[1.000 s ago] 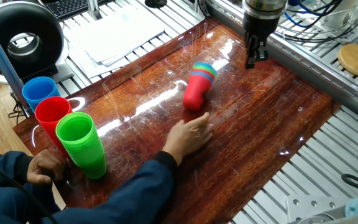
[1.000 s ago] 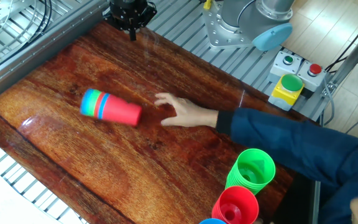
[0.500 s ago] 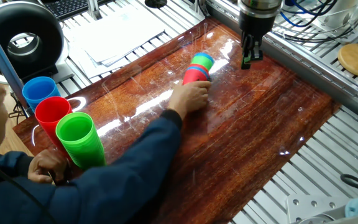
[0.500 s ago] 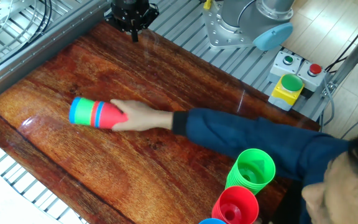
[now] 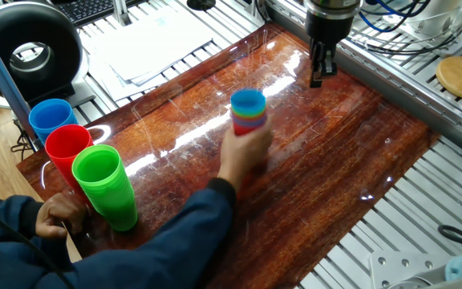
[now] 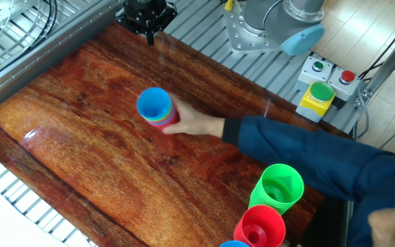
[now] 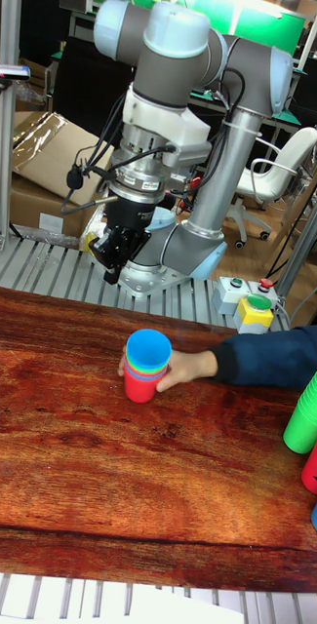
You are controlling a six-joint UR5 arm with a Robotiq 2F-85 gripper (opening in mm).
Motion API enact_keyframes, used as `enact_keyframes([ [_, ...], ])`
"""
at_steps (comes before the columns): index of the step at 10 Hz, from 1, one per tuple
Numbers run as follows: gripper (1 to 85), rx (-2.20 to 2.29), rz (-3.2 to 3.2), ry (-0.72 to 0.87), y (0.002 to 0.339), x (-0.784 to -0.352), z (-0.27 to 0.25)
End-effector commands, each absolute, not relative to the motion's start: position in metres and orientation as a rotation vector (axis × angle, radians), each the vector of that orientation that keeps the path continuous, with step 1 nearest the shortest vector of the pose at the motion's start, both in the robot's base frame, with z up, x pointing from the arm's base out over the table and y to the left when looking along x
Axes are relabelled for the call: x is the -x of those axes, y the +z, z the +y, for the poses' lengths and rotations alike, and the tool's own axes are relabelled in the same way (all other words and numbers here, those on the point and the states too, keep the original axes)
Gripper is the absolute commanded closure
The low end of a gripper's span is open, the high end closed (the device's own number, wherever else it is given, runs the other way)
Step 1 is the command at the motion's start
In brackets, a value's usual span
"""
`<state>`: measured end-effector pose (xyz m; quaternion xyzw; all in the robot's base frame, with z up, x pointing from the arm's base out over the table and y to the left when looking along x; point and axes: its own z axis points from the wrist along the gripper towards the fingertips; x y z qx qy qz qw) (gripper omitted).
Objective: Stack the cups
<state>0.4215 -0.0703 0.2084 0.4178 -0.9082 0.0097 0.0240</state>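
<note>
The cups (image 5: 249,112) stand upright as one nested stack on the wooden table (image 5: 335,168), blue on top with green and red showing below. A person's hand (image 5: 243,152) is wrapped around the stack's lower part. The stack (image 6: 156,110) also shows mid-table in the other fixed view, and in the tall fixed view the stack (image 7: 146,363) is held from the right. My gripper (image 5: 318,79) hangs above the table's far edge, behind the stack and apart from it. Its fingers look shut with nothing in them, as they do on the gripper (image 6: 149,40) (image 7: 110,275) in both other views.
A tall green cup pile (image 5: 104,185), a red pile (image 5: 66,148) and a blue pile (image 5: 50,116) stand at the table's near-left corner. The person's sleeved arm (image 6: 307,154) stretches across the table. A button box (image 6: 319,96) sits by the robot base.
The person's hand has taken the lying stack and set it upright, blue cup on top. My gripper has shifted slightly along the far edge.
</note>
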Motion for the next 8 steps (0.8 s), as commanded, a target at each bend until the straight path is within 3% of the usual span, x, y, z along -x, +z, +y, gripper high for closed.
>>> enact_keyframes([
  [1, 84.7, -1.246, -2.85, -0.028, 0.211, -0.424, -0.054],
  [3, 84.7, -1.205, -2.875, 0.008, 0.208, -0.43, -0.053],
  [8, 84.7, -1.128, -2.92, -0.071, 0.211, -0.43, -0.024],
])
